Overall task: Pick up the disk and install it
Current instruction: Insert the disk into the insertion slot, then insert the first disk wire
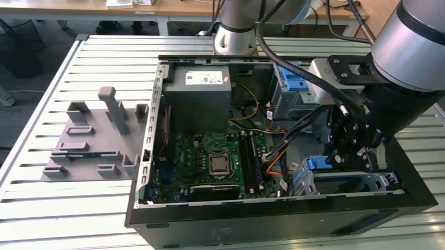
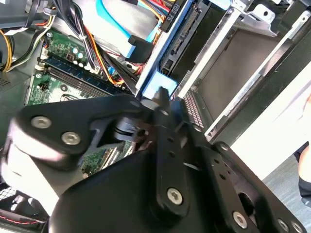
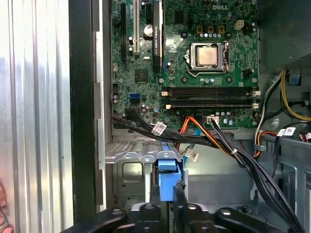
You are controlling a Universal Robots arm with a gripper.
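The gripper (image 1: 355, 156) is low inside the open case (image 1: 278, 219), at the corner on the exterior view's right, directly over the drive bay (image 1: 347, 182). In the first wrist view its fingers (image 3: 154, 196) are closing on the blue tab (image 3: 167, 179) at the end of the disk (image 3: 167, 167), which stands on its edge inside the metal bay (image 3: 131, 165). So the disk is already in its slot, not lying outside on the table (image 1: 104, 52). In the second wrist view, the blue rail (image 2: 167, 48) runs along the bay wall and the tab (image 2: 158, 90) sits just ahead of the fingers.

I judge that the grip is to be on the tab because it is the only part that stands free of the bay — the metal body is hidden between the walls. The edge-on position follows the slot itself, which takes the disk as a drawer. The cables (image 3: 209, 136) from the motherboard (image 3: 194, 63) pass close above the bay, and the narrow pinch keeps the fingers away from them. Whether the disk is pushed fully in, I cannot tell. The grey fixture (image 1: 90, 140) lies well apart on the table.
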